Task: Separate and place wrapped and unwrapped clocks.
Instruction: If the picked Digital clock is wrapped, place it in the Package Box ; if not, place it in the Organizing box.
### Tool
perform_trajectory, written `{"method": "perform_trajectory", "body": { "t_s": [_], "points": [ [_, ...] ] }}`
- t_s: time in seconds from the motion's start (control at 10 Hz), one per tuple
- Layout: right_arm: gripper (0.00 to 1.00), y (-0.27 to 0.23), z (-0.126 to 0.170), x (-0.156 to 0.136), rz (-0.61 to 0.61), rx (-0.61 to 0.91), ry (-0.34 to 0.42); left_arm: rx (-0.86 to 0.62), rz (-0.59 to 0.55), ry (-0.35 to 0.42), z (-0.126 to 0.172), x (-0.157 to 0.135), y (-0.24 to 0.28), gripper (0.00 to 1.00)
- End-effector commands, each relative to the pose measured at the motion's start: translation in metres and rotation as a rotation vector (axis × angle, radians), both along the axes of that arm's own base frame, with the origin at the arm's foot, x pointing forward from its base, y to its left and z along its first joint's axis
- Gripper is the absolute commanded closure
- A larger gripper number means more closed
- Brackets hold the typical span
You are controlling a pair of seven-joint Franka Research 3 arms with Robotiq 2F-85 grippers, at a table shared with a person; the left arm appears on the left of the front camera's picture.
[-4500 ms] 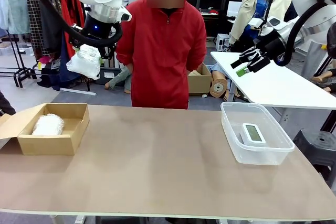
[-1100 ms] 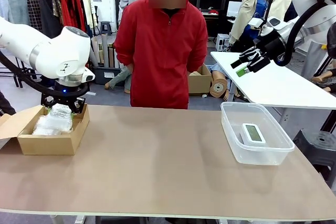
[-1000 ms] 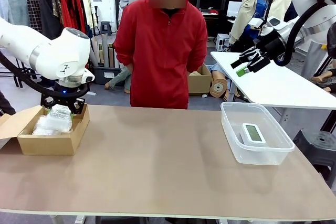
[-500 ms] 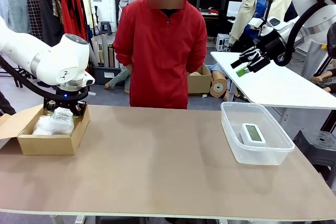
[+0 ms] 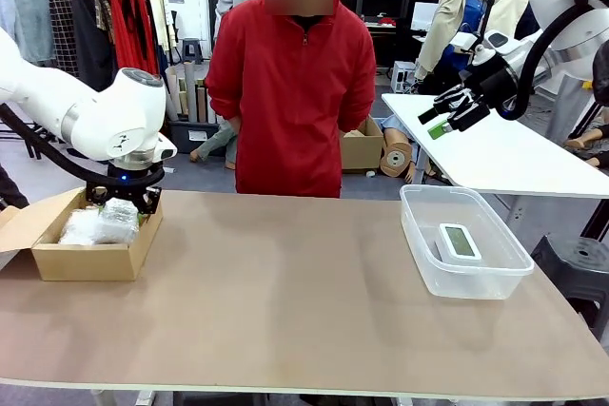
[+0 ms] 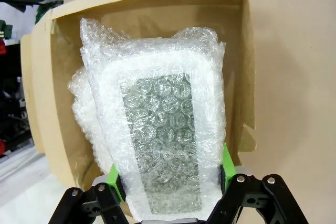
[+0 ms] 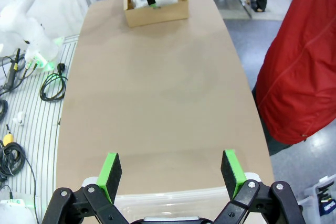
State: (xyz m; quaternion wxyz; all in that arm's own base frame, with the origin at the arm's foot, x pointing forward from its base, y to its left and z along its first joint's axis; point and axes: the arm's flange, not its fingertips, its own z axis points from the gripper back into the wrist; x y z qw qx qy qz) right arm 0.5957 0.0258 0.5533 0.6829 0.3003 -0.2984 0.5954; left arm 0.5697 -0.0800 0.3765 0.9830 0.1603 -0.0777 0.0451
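1. The left gripper point(image 6: 170, 174) was clamped on a bubble-wrapped clock point(image 6: 160, 145), its green-padded fingers point(image 6: 113, 179) pressing the bundle's two sides near its lower end.
2. Through the wrap, the held clock showed a white rounded frame around a grey-green screen.
3. The held clock hung inside the open cardboard box point(image 6: 247, 77), over a second bubble-wrapped bundle point(image 6: 79, 103) that lay against the box floor beneath and beside it.
4. In the front view the left gripper point(image 5: 121, 204) stood low in the cardboard box point(image 5: 95, 259) at the left end of the tabletop point(image 5: 285, 301).
5. The right gripper point(image 7: 170, 169) was raised, its fingers point(image 7: 111, 169) spread wide apart and holding nothing; in the front view the right gripper point(image 5: 455, 113) hung high at the right.
6. The bare white clock point(image 5: 458, 241) lay flat in the clear plastic bin point(image 5: 419, 235) on the tabletop's right side.
7. A person in a red jacket point(image 5: 290, 92) stood at the far edge.
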Motion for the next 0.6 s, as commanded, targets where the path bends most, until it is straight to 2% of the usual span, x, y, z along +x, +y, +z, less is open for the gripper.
{"method": "perform_trajectory", "body": {
  "t_s": [0.0, 0.2, 0.5],
  "points": [
    [0.00, 0.0016, 0.0020, -0.0008, -0.001, -0.013, -0.009, 0.018, -0.031, -0.007, -0.0019, -0.0014, 0.0023, 1.00],
    [0.00, 0.0016, 0.0020, -0.0008, -0.001, -0.013, -0.009, 0.020, -0.037, -0.003, -0.0033, -0.0027, 0.0008, 0.97],
    [0.00, 0.0016, 0.0020, -0.0008, -0.001, -0.013, -0.009, 0.028, -0.039, 0.005, -0.0046, -0.0027, 0.0003, 0.41]
  ]
}}
